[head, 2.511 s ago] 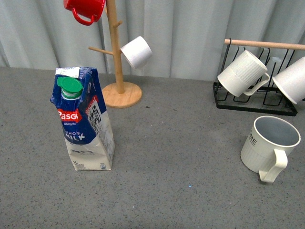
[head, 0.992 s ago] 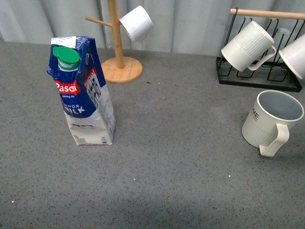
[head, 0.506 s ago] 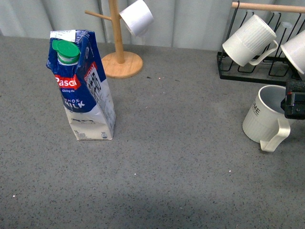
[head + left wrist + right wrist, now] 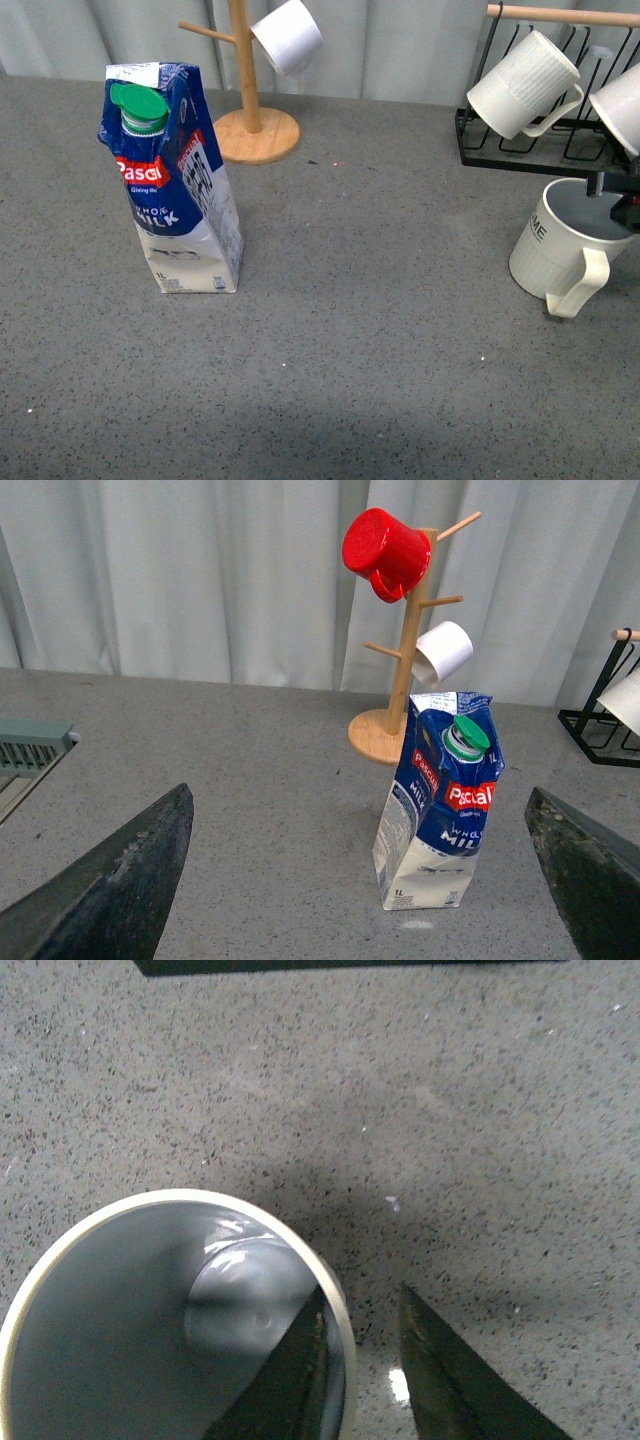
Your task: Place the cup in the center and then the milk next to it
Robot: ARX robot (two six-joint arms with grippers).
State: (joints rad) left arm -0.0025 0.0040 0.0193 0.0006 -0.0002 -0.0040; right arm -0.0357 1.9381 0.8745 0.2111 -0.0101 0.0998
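Note:
The cup (image 4: 548,256), a large cream ribbed mug with a loop handle, stands upright at the right of the grey table. My right gripper (image 4: 618,198) is over its far rim at the picture's edge. In the right wrist view the gripper (image 4: 360,1305) is closing and straddles the cup's rim (image 4: 343,1312), with one finger (image 4: 298,1372) inside the grey interior and the other (image 4: 440,1375) outside. The milk (image 4: 180,205), a dented blue-and-white carton with a green cap, stands at the left. My left gripper (image 4: 358,800) is open and well short of the milk (image 4: 440,800).
A wooden mug tree (image 4: 247,110) holding a small white cup (image 4: 288,35) stands behind the milk; a red mug (image 4: 385,552) hangs at its top. A black wire rack (image 4: 545,150) with white ribbed mugs (image 4: 522,85) sits just behind the cup. A curtain backs the table.
The view tilted down early on. My right gripper came in from the right edge and now sits over the cup's rim. Cup and milk have not moved.

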